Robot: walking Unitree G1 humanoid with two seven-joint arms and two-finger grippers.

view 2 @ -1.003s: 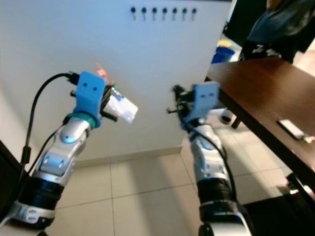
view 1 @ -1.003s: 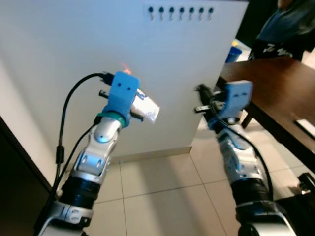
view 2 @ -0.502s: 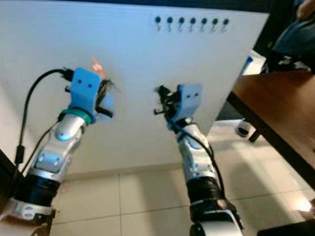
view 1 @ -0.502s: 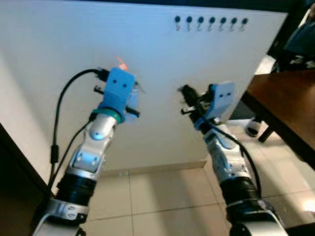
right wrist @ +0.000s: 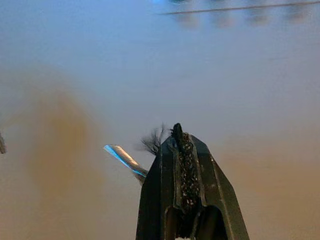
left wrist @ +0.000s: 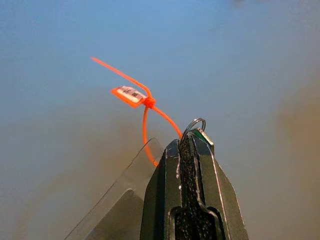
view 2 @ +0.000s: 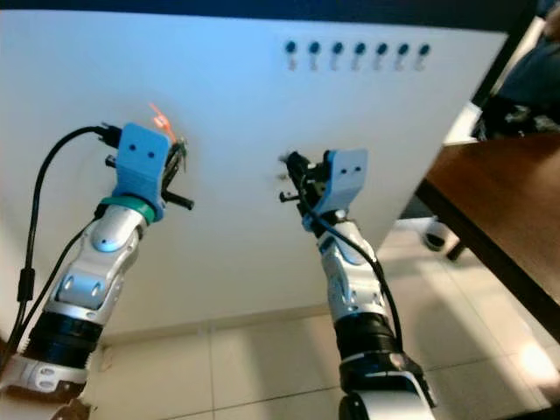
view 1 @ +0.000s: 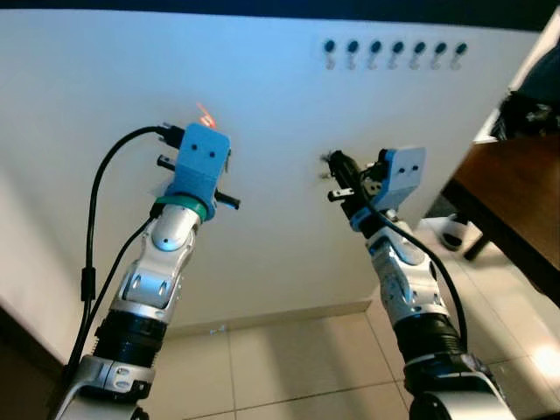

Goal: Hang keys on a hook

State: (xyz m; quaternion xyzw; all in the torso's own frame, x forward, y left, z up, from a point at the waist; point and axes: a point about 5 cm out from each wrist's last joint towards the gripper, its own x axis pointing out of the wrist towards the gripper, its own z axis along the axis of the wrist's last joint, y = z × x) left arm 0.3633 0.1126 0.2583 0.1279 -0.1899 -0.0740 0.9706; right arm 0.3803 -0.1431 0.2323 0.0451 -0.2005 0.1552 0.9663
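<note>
The row of hooks (view 1: pixel 395 51) sits high on the white wall (view 1: pixel 262 131), and everything here is placed against that row. The left end effector (left wrist: pixel 189 142) is pressed tight together on the key ring (left wrist: pixel 194 125), a thin wire loop poking out past its tips, with 1 orange zip tie (left wrist: pixel 142 100) and its small tag standing off the ring; a clear flat tag (left wrist: pixel 127 185) hangs beside the fingers. In the head views that end effector is below the hooks and well off to their left, pointing up toward the wall, so the ring has to travel up and to the right to reach them. The right end effector (right wrist: pixel 177 137) is also closed, and something thin and bluish sticks out beside it, though I cannot tell what it is or whether it is gripped. It lies below the row too, nearer to it than the left one, almost under its left end. I count 7 hooks in 1 level line, 1 key ring, 2 arms. A dark worktop (view 1: pixel 516 188) stands below and right of the hooks.
</note>
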